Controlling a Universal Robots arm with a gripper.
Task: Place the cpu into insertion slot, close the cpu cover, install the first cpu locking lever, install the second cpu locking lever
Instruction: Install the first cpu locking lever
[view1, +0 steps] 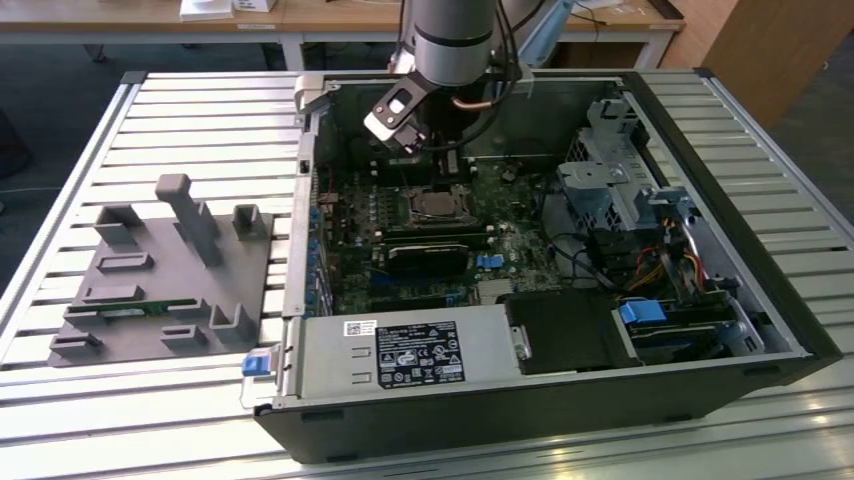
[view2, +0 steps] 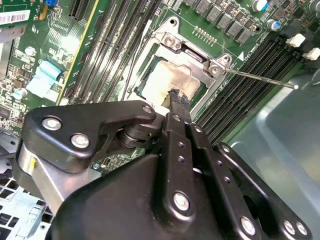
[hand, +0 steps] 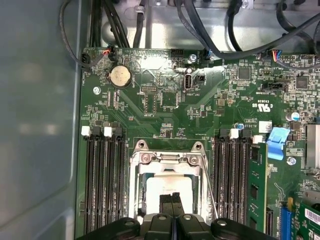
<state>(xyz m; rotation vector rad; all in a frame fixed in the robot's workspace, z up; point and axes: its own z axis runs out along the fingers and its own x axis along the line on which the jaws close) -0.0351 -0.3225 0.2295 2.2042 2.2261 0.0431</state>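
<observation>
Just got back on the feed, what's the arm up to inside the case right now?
The arm is inside the open computer case. Its gripper hangs with its fingers together just over the cpu, which sits in the socket on the motherboard. The cpu cover frames the chip. One thin locking lever sticks out sideways from the socket, not tucked down.

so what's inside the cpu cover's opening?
The cpu shows in the open middle of the cpu cover. The gripper, shut, covers part of it; the socket beneath is hidden.
</observation>
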